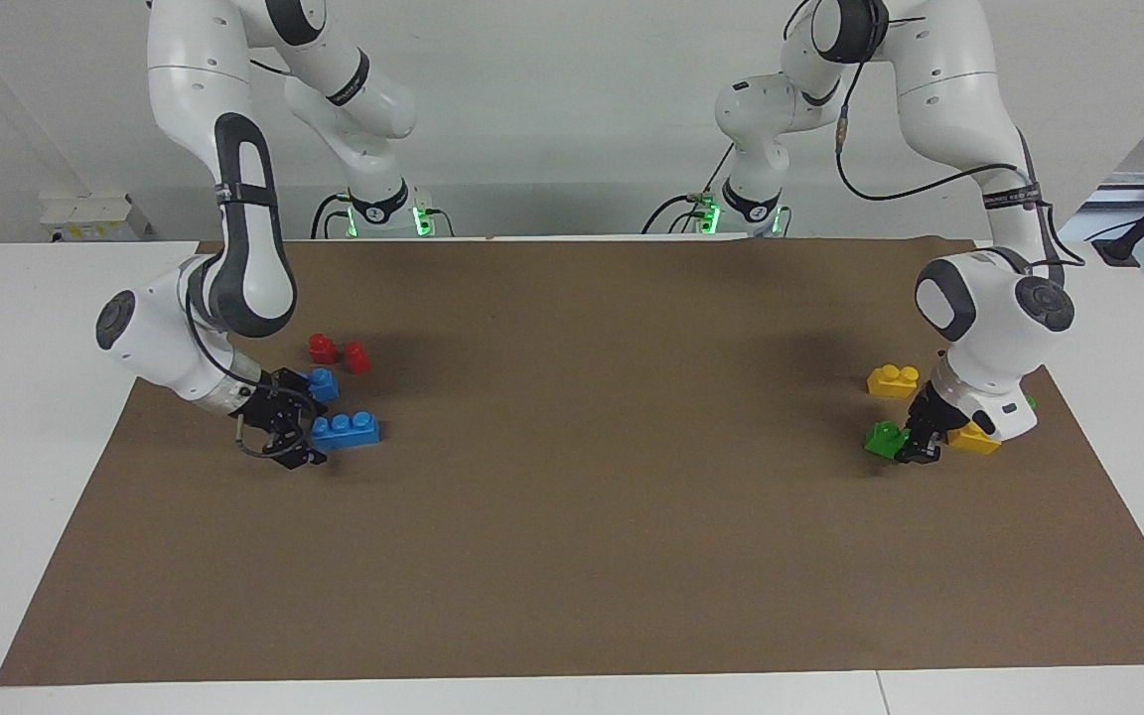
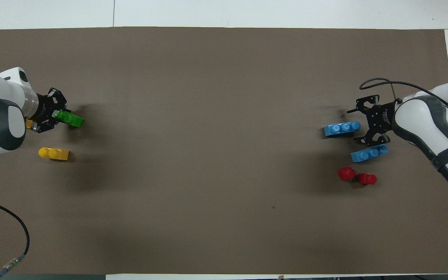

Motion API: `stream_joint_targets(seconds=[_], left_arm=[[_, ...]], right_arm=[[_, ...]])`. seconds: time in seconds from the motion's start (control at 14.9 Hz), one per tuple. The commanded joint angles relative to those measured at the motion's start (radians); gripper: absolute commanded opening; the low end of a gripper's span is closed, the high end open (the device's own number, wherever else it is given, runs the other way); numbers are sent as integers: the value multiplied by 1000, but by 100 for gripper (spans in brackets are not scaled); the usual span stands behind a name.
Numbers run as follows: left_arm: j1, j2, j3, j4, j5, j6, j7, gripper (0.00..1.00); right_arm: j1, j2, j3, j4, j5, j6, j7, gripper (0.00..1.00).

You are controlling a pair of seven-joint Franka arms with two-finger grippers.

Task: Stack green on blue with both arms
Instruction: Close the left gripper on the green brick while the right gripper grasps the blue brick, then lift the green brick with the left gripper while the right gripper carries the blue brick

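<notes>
Currently in hand, by judgement: pickup of both bricks, ahead of any joining.

Item 1: green brick [image 1: 882,438]. At the left arm's end of the desk [image 1: 36,447], on the brown mat [image 1: 572,516]. Pinched at 1 end by the left tool [image 1: 916,451], pressed together on it. Resting on the mat or just lifted: impossible to tell. Advised: raise straight up, keep level, then carry toward the middle.

Item 2: blue brick [image 1: 346,430], 3 studs. At the right arm's end, flat on the mat. Right tool [image 1: 302,439] low at 1 end of it, spread to either side, no pinch visible yet. Advised: centre across the brick's width, close squarely, avoid nudging it askew; hold studs upward as the base for item 1.

Item 3: 2nd blue brick [image 1: 322,382]. Nearer to the robots than item 2, just beside the right tool. Main obstruction: risk of a bump from the tool's outer links during closing or lifting.

Item 4: 2 red pieces [image 1: 339,353]. Nearer to the robots again, apart from the tool; low risk.

Item 5: 2 yellow bricks [image 1: 893,380]. 1 nearer to the robots than item 1, the other partly hidden under the left wrist, close beside the left tool. Risk of a knock on the way up.
</notes>
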Motion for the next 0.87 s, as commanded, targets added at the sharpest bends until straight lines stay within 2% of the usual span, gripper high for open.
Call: stream_joint_targets(seconds=[0.0, 0.07, 0.2, 0.27, 0.47, 0.67, 0.8], left_arm=[[-7, -16, 4, 34, -4, -65, 5, 0], [-9, -31, 4, 37, -4, -82, 3, 0], [-24, -60, 4, 37, -4, -125, 0, 0], [-30, -79, 3, 37, -4, -145, -6, 0], [-47, -136, 1, 37, -4, -214, -46, 0], [-76, -185, 1, 36, -4, -276, -110, 0], [-101, -212, 1, 34, -4, -305, -170, 0]], right_arm=[[-21, -4, 9, -5, 29, 7, -37, 53], [-21, -2, 9, -2, 27, 7, -33, 34], [-21, -2, 9, 20, 27, 6, -30, 5], [-21, -2, 9, 35, 26, -3, -30, 0], [-13, -4, 9, 104, 27, -84, -14, 0], [7, -18, 14, 166, 24, -156, 97, 0], [54, -41, 12, 187, 23, -187, 150, 0]])
